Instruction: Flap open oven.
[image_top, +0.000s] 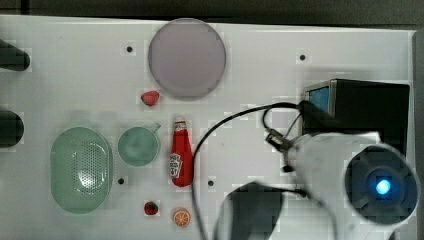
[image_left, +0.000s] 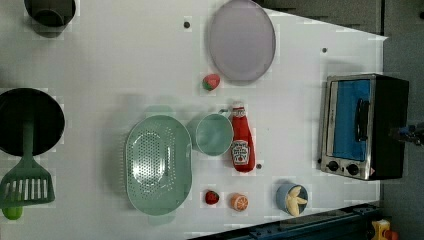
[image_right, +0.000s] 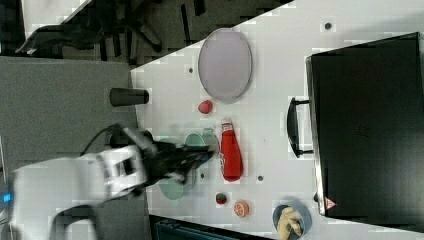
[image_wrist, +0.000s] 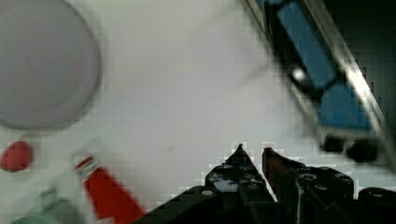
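Observation:
The oven (image_left: 387, 125) is a black box with a silver front frame, standing at the left view's right. Its blue glass door (image_left: 350, 120) is closed, with the bar handle (image_left: 361, 120) across it and two dark knobs (image_left: 342, 167) beside it. In the right view the oven (image_right: 367, 130) shows its black top, the handle (image_right: 292, 127) sticking out. My gripper (image_wrist: 253, 151) hangs in the air before the door (image_wrist: 322, 70), apart from it. Its fingertips are nearly together with nothing between them. The gripper (image_right: 202, 157) also appears dark on the white arm.
A ketchup bottle (image_left: 242, 142), teal cup (image_left: 214, 134) and green colander (image_left: 157, 165) lie mid-table. A grey plate (image_left: 241, 40), strawberries (image_left: 211, 82), an orange slice (image_left: 239, 202) and a blue bowl (image_left: 291, 198) stand around them. A black pan (image_left: 30, 120) and spatula (image_left: 27, 185) are far off.

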